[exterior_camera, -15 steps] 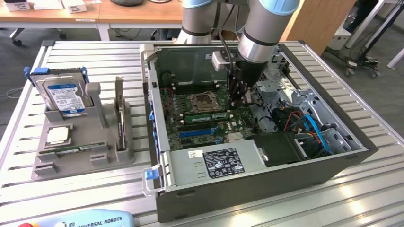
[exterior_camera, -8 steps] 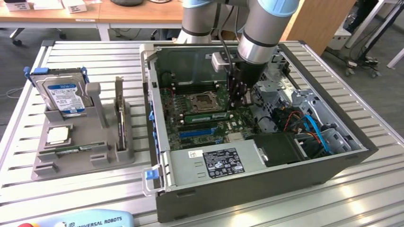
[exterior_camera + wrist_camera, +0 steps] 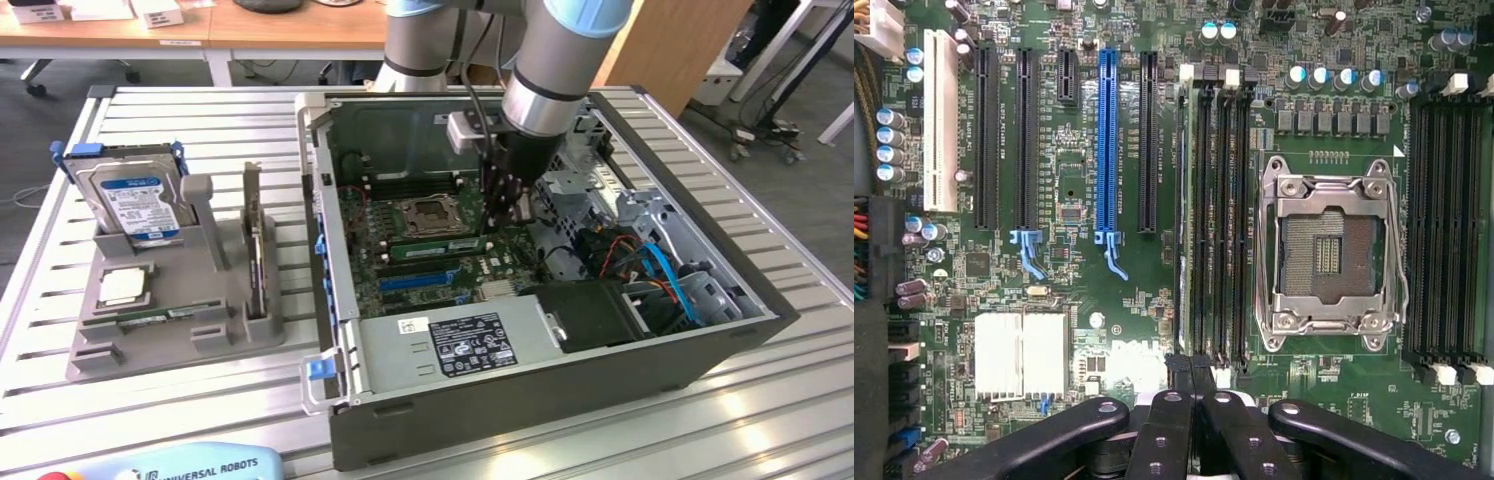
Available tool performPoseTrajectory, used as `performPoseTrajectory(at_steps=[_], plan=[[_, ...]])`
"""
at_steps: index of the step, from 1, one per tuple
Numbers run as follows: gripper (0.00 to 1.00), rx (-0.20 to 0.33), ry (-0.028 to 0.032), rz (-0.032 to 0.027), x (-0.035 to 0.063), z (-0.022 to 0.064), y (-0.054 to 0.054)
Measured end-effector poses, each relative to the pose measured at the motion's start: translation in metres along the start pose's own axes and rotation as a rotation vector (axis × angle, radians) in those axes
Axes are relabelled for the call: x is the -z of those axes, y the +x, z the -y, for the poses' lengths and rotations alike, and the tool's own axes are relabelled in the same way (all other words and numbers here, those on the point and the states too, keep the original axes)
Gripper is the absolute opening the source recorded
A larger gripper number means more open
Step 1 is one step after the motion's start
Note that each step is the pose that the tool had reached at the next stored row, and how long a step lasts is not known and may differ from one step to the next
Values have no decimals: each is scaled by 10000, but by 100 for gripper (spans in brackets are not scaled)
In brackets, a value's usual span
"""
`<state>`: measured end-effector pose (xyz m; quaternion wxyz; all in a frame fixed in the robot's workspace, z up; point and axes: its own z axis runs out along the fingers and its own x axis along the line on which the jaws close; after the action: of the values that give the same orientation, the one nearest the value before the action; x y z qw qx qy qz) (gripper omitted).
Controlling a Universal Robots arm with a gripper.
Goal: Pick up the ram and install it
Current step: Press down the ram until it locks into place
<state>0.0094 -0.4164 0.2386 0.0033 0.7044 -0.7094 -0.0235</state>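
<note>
We see our gripper [image 3: 1189, 372], fingers pressed together, directly over the ram [image 3: 1184, 200], which stands edge-on in the memory slot [image 3: 1206, 210] beside the CPU socket [image 3: 1329, 250], its length along the slot.

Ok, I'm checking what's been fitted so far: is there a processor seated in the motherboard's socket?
No, the socket shows its bare contact field inside the metal frame, with no chip in it.
</note>
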Motion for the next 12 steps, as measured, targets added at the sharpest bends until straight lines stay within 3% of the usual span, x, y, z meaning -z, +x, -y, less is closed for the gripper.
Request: performPoseTrajectory(at_steps=[12], plan=[[10,0,-1,-4,-54,2,3]])
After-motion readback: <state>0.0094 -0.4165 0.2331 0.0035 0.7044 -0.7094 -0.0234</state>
